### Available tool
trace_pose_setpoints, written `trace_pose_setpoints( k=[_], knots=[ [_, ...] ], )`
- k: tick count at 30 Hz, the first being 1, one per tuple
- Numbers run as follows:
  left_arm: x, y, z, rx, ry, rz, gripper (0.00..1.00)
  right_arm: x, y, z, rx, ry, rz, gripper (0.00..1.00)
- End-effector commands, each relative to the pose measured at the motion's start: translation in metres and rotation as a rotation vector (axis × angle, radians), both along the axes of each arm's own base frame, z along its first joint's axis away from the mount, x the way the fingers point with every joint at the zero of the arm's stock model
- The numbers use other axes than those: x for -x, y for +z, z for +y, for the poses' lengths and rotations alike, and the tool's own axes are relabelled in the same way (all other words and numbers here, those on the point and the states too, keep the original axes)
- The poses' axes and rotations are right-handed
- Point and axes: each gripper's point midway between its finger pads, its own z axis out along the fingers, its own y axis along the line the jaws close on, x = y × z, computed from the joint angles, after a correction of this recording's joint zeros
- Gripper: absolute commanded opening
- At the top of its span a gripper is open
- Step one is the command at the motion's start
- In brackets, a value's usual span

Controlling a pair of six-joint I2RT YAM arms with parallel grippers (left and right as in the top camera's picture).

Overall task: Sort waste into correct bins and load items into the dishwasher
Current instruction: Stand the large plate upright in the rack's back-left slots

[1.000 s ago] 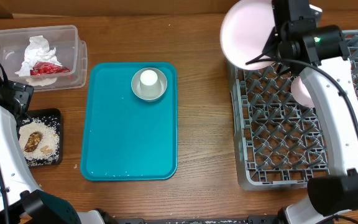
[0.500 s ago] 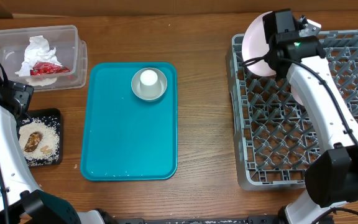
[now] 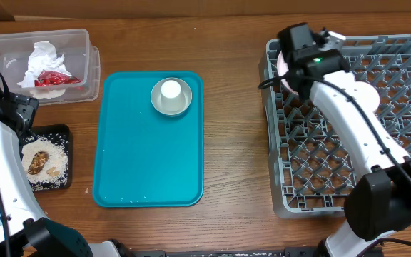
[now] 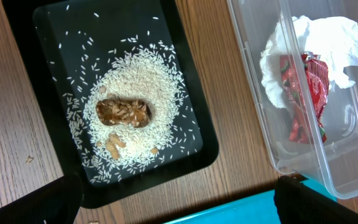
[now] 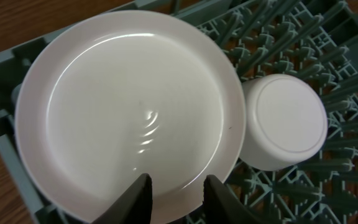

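My right gripper (image 5: 176, 190) is opening on the rim of the pinkish-white plate (image 5: 129, 112), on edge at the far-left corner of the grey dish rack (image 3: 334, 164). From overhead only a sliver of the plate (image 3: 285, 63) shows beside the gripper (image 3: 297, 68). A white cup (image 5: 284, 121) stands upside down in the rack next to it. Another white cup (image 3: 170, 89) sits in the grey-green bowl (image 3: 171, 100). My left gripper (image 4: 173, 208) is open and empty over the wood beside the black tray (image 4: 48, 37), which holds rice (image 4: 142, 81) and a brown lump (image 4: 123, 112).
The bowl stands on the teal serving tray (image 3: 148, 157) in the middle. The clear tub (image 3: 84, 43) at the far left holds the white napkin (image 4: 316, 31) and the red wrapper (image 4: 306, 87). The rack's pegs (image 5: 328, 37) surround the plate and the cup.
The right arm has swung left and lowered the plate from above the rack's back edge to stand on edge in the rack's far-left corner. The left arm has not moved.
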Motion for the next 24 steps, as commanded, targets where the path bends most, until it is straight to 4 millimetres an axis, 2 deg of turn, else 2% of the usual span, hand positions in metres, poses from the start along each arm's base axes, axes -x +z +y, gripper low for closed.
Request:
trace_pose_setpoints(
  k=[1,3,4,6,7,10,11,15,19,23,24],
  knots=[
    [0.0,-0.001,0.002,-0.005,0.015,0.006,1.0,0.005,0.018,0.018,-0.004,0.042,-0.047,0.32],
    [0.0,-0.001,0.002,-0.005,0.015,0.006,1.0,0.005,0.026,0.025,-0.014,0.058,-0.073,0.64],
    [0.0,-0.001,0.002,-0.005,0.015,0.006,1.0,0.004,0.031,0.027,-0.025,0.062,-0.096,0.7],
    [0.0,-0.001,0.002,-0.005,0.015,0.006,1.0,0.001,0.033,0.027,-0.03,0.058,-0.112,0.6],
    [0.0,-0.001,0.002,-0.005,0.015,0.006,1.0,-0.001,0.033,0.024,-0.036,0.05,-0.117,0.45],
    [0.0,-0.001,0.002,-0.005,0.015,0.006,1.0,-0.01,0.023,0.021,-0.101,0.044,-0.111,0.08],
    [0.0,-0.001,0.002,-0.005,0.015,0.006,1.0,-0.013,0.019,0.021,-0.131,0.046,-0.107,0.04],
    [0.0,-0.001,0.002,-0.005,0.015,0.006,1.0,-0.03,-0.005,0.023,-0.305,0.067,-0.074,0.04],
    [0.0,-0.001,0.002,-0.005,0.015,0.006,1.0,-0.047,-0.022,0.053,-0.532,0.261,-0.029,0.04],
    [0.0,-0.001,0.002,-0.005,0.015,0.006,1.0,-0.049,-0.039,0.063,-0.603,0.289,0.012,0.04],
    [0.0,-0.001,0.002,-0.005,0.015,0.006,1.0,-0.049,-0.051,0.064,-0.602,0.296,0.041,0.04]
  ],
)
